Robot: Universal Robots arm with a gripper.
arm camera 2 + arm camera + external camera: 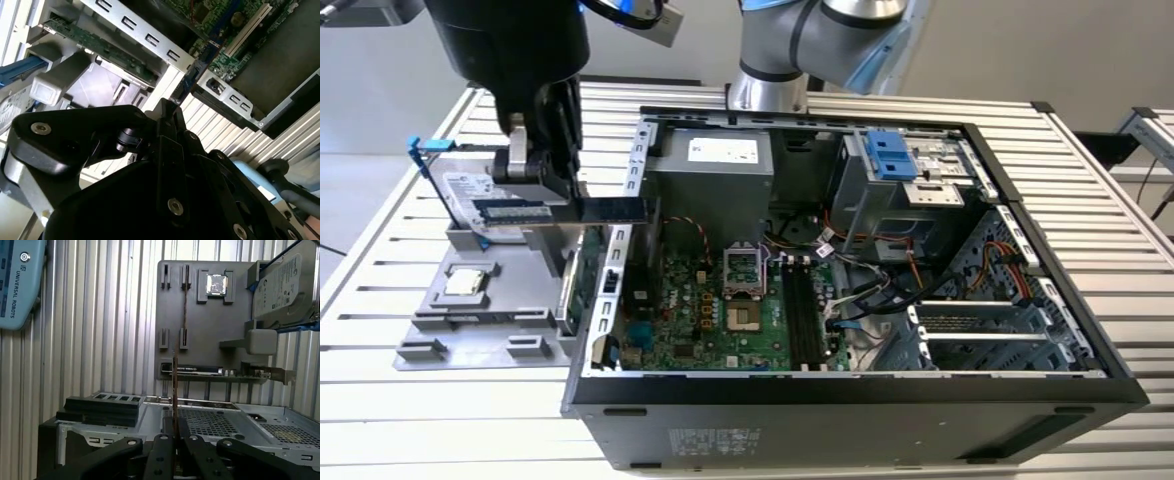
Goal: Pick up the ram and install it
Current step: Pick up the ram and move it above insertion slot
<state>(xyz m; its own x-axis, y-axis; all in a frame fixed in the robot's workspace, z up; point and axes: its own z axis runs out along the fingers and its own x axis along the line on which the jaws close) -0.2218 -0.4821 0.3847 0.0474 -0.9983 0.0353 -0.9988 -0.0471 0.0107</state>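
One ram (607, 209) (long side level), clamped in pincer (542, 195), beside open case (854, 390)

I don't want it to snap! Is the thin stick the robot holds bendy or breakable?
Probably stiff: the ram juts straight from the gripper without drooping. Likely light: it looks very thin edge-on. Such a thin board could crack if twisted.

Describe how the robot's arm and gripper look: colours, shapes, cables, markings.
The arm is round silver-grey tubing with light-blue joint caps, one bearing dark lettering. A blue cable loops near its wrist. The gripper is matte black, built of angular linked bars pinned with silver screws.
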